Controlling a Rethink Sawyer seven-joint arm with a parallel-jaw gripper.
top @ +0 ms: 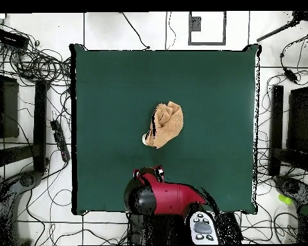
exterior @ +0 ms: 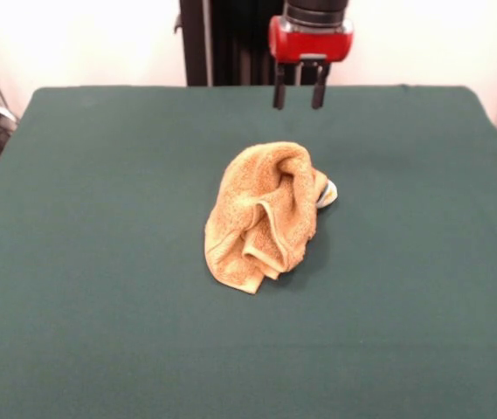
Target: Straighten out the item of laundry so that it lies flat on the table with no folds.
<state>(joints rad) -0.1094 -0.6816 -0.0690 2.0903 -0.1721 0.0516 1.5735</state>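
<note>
While the gripper (exterior: 300, 98) is hanging released and empty above the table's (exterior: 100, 262) robot-side edge, the towel (exterior: 265, 216) is lying crumpled near the table's centre. Its long axis is running roughly from that edge toward the opposite one, well apart from the jaws.

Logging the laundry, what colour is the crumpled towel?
Golden orange; the towel shows best in the front view.

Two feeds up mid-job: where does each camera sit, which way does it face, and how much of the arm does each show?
Front view: across the table, facing the robot; shows the towel bunched up, the open pincer hanging above the far edge.
Overhead view: above, looking straight down, base at the bottom; shows the red arm over the near edge.
Both show the towel, table, pincer.
</note>
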